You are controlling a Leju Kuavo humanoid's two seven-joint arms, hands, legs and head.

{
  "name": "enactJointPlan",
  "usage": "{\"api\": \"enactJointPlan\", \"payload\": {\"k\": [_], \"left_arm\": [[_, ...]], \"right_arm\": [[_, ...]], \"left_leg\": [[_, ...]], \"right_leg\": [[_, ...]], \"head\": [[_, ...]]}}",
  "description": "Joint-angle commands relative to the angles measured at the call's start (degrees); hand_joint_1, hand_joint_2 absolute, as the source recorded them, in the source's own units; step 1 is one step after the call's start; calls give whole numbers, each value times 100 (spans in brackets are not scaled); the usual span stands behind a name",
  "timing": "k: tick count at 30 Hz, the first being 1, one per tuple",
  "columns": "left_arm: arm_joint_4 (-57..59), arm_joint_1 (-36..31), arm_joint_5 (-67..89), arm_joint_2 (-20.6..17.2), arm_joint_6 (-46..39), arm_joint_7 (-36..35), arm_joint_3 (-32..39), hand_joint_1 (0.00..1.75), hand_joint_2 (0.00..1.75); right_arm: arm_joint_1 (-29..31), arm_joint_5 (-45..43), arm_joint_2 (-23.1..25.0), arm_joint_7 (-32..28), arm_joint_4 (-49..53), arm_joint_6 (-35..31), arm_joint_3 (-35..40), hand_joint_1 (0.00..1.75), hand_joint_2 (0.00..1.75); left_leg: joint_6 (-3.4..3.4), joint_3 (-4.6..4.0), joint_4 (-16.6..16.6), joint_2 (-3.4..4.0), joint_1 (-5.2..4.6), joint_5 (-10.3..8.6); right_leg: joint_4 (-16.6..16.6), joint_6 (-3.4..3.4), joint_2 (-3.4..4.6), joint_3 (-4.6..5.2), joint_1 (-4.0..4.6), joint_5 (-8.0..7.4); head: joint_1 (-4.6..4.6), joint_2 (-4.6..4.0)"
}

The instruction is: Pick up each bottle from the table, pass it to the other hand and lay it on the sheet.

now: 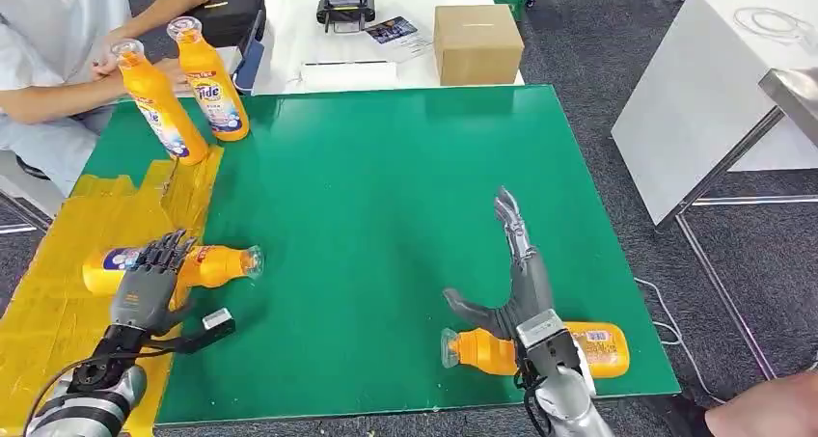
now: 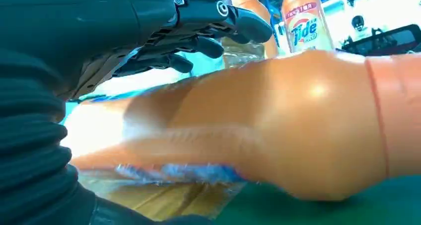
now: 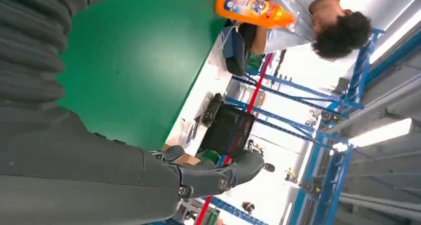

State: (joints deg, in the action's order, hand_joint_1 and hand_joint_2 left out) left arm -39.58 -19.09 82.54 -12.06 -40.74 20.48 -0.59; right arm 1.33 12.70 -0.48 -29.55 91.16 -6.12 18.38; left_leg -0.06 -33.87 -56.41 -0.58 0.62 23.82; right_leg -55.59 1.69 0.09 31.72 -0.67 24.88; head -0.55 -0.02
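Observation:
An orange bottle [image 1: 217, 264] lies on its side across the edge of the yellow sheet [image 1: 58, 302], cap toward the green mat. My left hand [image 1: 147, 281] lies over its middle with fingers [image 2: 208, 26] stretched out above the bottle [image 2: 298, 125], not wrapped round it. A second orange bottle [image 1: 593, 348] lies near the front edge of the green mat [image 1: 386, 186]. My right hand [image 1: 513, 278] hovers just beyond it, fingers straight and thumb out, holding nothing. Two more bottles [image 1: 159, 99] [image 1: 212, 75] stand upright at the far left corner.
A person [image 1: 48, 41] sits at the far left behind the standing bottles. A cardboard box [image 1: 477, 41] and a black device [image 1: 345, 11] sit on the white table beyond the mat. Another white table [image 1: 714, 80] stands to the right. A person's hand [image 1: 772, 413] shows at the lower right.

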Motion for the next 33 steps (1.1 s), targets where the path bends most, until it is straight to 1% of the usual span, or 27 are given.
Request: {"api": "enactJointPlan", "payload": {"k": [1, 2, 3, 7, 8, 10, 11, 12, 13, 14, 15, 16, 19, 20, 22, 23, 25, 26, 27, 28, 30, 31, 33], "left_arm": [[-253, 308, -1002, 613, 74, 1045, 707, 0, 175], [-361, 357, -1303, 758, 74, 1353, 837, 0, 175], [-361, 357, -1303, 758, 74, 1353, 837, 0, 175], [-361, 357, -1303, 758, 74, 1353, 837, 0, 175], [-433, 390, -1980, 929, 74, 1952, 986, 0, 175], [-1314, 758, -3985, 691, 74, 1952, -292, 0, 175], [-2017, 1004, -4867, 574, 93, 1952, -804, 0, 175], [-2535, 1181, -5320, 507, 155, 1952, -1020, 0, 175], [-3150, 1391, -5688, 476, 349, 1952, -1134, 0, 175], [-3448, 1502, -5829, 465, 495, 1952, -1155, 0, 175], [-3950, 1684, -6058, 434, 751, 1952, -1186, 0, 175], [-4320, 1781, -6274, 407, 954, 1952, -1239, 0, 175], [-5042, 1959, -6763, 482, 1394, 1952, -1179, 0, 175], [-5213, 2011, -6832, 568, 1485, 1952, -1091, 0, 175], [-5268, 2026, -6858, 619, 1516, 1952, -1040, 0, 175], [-5268, 2026, -6858, 619, 1516, 1952, -1040, 0, 175], [-5268, 2026, -6858, 619, 1516, 1952, -1040, 0, 175], [-5268, 2026, -6858, 619, 1516, 1952, -1040, 0, 175], [-5388, 2018, -6993, 654, 1593, 1952, -1002, 0, 175], [-5523, 2038, -7148, 693, 1748, 1952, -960, 0, 175], [-5619, 2068, -7248, 878, 2222, 1952, -773, 0, 175], [-5576, 2074, -7226, 981, 2415, 1952, -677, 0, 175], [-5378, 2027, -7186, 1304, 2995, 1952, -388, 0, 175]], "right_arm": [[176, 365, -122, 71, -396, -25, 83, 0, 175], [150, 441, -146, 81, -386, -37, 114, 0, 175], [150, 441, -146, 81, -386, -37, 114, 0, 175], [150, 441, -146, 81, -386, -37, 114, 0, 175], [122, 561, -180, 121, -362, -50, 144, 0, 175], [40, 837, -262, 213, -314, -79, 193, 0, 175], [-5, 1050, -339, 287, -304, -108, 237, 0, 175], [-40, 1227, -406, 334, -299, -131, 272, 0, 175], [-83, 1486, -517, 415, -296, -154, 329, 0, 175], [-110, 1592, -574, 442, -289, -170, 348, 0, 175], [-177, 1689, -685, 450, -253, -156, 365, 0, 175], [-202, 1727, -791, 459, -225, -71, 401, 0, 175], [-266, 1874, -1060, 532, -90, 110, 445, 0, 175], [-332, 1978, -1180, 587, 17, 141, 438, 0, 175], [-369, 2021, -1232, 614, 66, 155, 427, 0, 175], [-369, 2021, -1232, 614, 66, 155, 427, 0, 175], [-369, 2021, -1232, 614, 66, 155, 427, 0, 175], [-369, 2021, -1232, 614, 66, 155, 427, 0, 175], [-404, 2131, -1292, 674, 135, 161, 438, 0, 175], [-443, 2244, -1363, 733, 205, 169, 452, 0, 175], [-591, 2332, -1514, 806, 369, 329, 472, 0, 175], [-652, 2481, -1590, 881, 416, 374, 506, 0, 175], [-774, 2685, -1736, 1001, 455, 423, 597, 0, 175]], "left_leg": [[5, 22, 8, 6, -2, 6], [5, 19, 8, 5, -4, 4], [6, 28, 7, 10, -2, 10], [4, 14, 3, 3, -1, 7], [3, 10, 2, 5, 0, 6], [4, 17, 3, -1, -1, 11], [4, 7, 4, -1, -3, 6], [6, 30, 1, -1, 2, 21], [4, -5, -2, -3, 1, 7], [5, 2, -6, -1, 5, 15], [4, -9, -8, 3, 7, 12], [6, 5, -10, 7, 8, 21], [7, -17, -13, -8, 6, 17], [10, -4, -15, -4, 6, 26], [8, -25, -11, 0, 2, 16], [10, -11, -15, 1, -1, 24], [10, -19, -3, -1, -11, 13], [10, -4, -6, -1, -8, 22], [8, -14, -6, 3, -5, 17], [9, 1, -8, 8, -3, 26], [9, -14, -7, 1, -7, 17], [10, -7, -11, -3, -4, 22], [12, 11, -9, -2, -4, 31]], "right_leg": [[13, -1, 2, -24, -1, 3], [10, 0, 2, -20, -2, 3], [13, -2, 5, -29, 0, 5], [9, -2, -2, -17, -1, 6], [7, -3, 1, -10, 0, 4], [10, -4, -8, -21, 1, 10], [7, -2, -7, -6, -2, 6], [12, -7, -11, -35, 5, 18], [5, -2, -9, 4, 1, 6], [6, -3, -9, -5, 5, 11], [5, -2, -5, 8, 7, 6], [6, -3, -1, -5, 8, 12], [2, 2, -10, 9, 6, 13], [4, 2, -8, -7, 7, 19], [2, 2, -5, 17, 2, 10], [1, 0, -6, 1, 1, 18], [4, 1, -6, 16, -11, 9], [5, -2, -7, -1, -7, 16], [6, -2, -1, 10, -4, 9], [6, -5, 1, -6, -2, 16], [4, 0, -5, 13, -7, 10], [2, -1, -11, 3, -4, 16], [8, -2, -12, -17, -4, 24]], "head": [[2, 0], [0, 0], [0, 0], [2, 0], [2, 0], [2, 0], [0, 0], [0, 0], [0, 0], [2, 0], [0, 0], [-2, 0], [0, 0], [0, 0], [2, 0], [0, 0], [-2, 0], [2, 0], [2, 0], [-2, 0], [0, 0], [0, 0], [-2, 0]]}}
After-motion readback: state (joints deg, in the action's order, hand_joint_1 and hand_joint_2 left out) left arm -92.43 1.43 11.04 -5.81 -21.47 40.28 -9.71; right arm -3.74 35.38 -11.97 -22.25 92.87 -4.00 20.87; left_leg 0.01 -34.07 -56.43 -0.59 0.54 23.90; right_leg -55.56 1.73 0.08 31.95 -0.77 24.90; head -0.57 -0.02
